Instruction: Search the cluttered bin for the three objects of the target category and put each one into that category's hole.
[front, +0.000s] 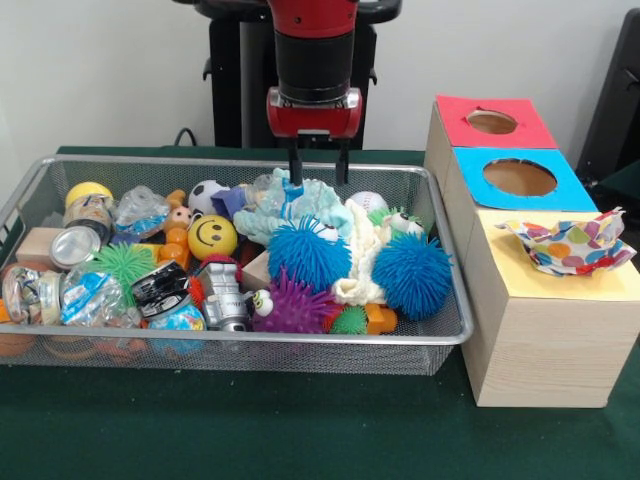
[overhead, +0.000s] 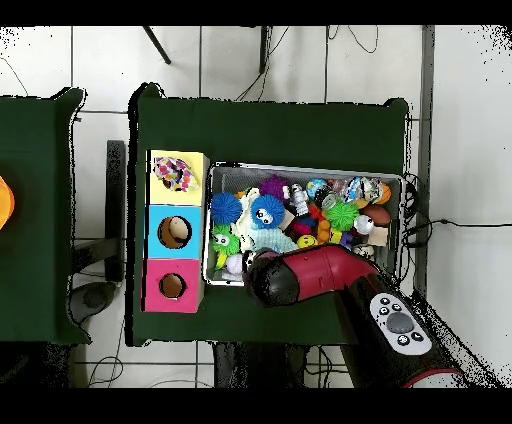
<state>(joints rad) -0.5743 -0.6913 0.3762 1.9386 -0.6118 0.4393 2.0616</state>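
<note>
The red and black arm hangs vertically, its gripper (front: 320, 165) pointing down with fingers parted, empty.

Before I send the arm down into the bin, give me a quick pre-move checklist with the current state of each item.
1. Gripper open and empty: ok, both fingers hang apart with nothing between them.
2. Gripper over the bin: ok, it hovers above the far side, over the light blue fabric.
3. Red hole and blue hole clear: ok, both open.
4. Yellow box top: not ok, a spotted paper bowl sits on it; whether a hole lies under it, cannot tell.
5. Target objects identified: cannot tell, the category is not shown.
6. Clear path down: not ok, toys are packed tightly, including the blue spiky balls.
</note>
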